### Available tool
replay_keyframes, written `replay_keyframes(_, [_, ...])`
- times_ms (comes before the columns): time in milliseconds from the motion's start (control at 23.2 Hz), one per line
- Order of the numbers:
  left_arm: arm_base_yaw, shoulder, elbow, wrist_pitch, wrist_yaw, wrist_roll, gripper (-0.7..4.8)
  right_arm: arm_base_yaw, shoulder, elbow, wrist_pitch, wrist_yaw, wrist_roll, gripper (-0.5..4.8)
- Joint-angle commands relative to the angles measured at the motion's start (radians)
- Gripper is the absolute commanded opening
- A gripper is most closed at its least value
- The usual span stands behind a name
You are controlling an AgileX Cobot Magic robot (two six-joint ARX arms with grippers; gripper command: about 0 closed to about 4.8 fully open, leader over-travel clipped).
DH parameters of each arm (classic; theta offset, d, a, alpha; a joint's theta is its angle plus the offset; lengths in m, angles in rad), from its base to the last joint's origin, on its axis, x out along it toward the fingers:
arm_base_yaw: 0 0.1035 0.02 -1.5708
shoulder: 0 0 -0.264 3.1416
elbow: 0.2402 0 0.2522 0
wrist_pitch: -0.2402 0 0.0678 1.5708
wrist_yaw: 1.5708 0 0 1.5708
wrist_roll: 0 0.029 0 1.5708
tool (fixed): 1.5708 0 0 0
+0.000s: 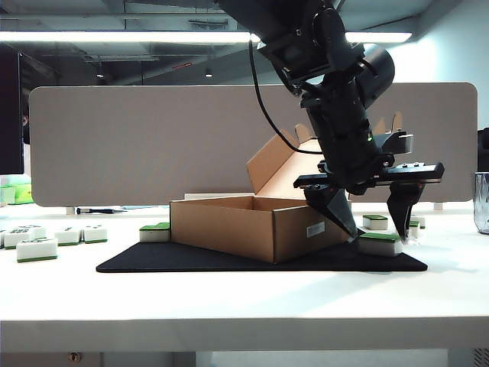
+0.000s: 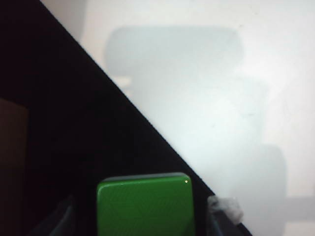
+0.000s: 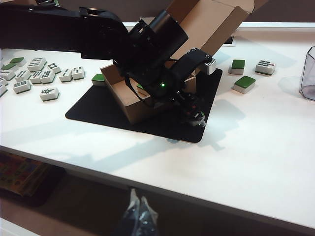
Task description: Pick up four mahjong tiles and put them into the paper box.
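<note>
Straddling a mahjong tile (image 1: 380, 242) beside the paper box (image 1: 252, 225), the left gripper (image 1: 372, 222) is closing to grasp it. Parked off the table, the right gripper (image 3: 139, 215) is looking closed.

Black mat (image 1: 191, 260) on white table (image 1: 229, 306)

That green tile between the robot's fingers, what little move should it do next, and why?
Probably close. The left gripper is open, one finger on each side of the green-backed tile at the black mat's corner, beside the paper box. The right gripper hangs off the table edge, fingers together.
</note>
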Motion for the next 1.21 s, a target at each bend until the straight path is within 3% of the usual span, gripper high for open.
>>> replay_keyframes(43, [0.002, 0.011, -0.002, 0.008, 0.008, -0.001, 3.4, 0.0, -0.012, 0.004, 0.01, 0.002, -0.002, -0.01])
replay_keyframes(474, [-0.034, 0.005, 0.0, -0.011, 0.002, 0.001, 3.31, 0.0, -0.012, 0.004, 0.01, 0.002, -0.002, -0.01])
replay_keyframes(690, [-0.059, 0.005, 0.0, -0.011, -0.085, 0.0, 3.31, 0.0, -0.012, 0.004, 0.009, 0.002, -0.002, -0.01])
replay_keyframes(1034, [-0.055, 0.011, 0.0, 0.009, -0.108, 0.0, 3.3, 0.0, -0.012, 0.004, 0.009, 0.002, -0.002, -0.01])
replay_keyframes(1078, [-0.055, 0.012, 0.0, 0.012, -0.108, 0.0, 3.06, 0.0, -0.012, 0.004, 0.008, 0.002, -0.002, -0.01])
replay_keyframes(1121, [-0.055, 0.012, 0.0, 0.014, -0.108, 0.0, 2.36, 0.0, -0.012, 0.004, 0.008, 0.002, -0.002, -0.01])
replay_keyframes(1207, [-0.055, 0.012, 0.0, 0.011, -0.108, 0.0, 2.09, 0.0, -0.012, 0.004, 0.008, 0.002, -0.002, -0.01])
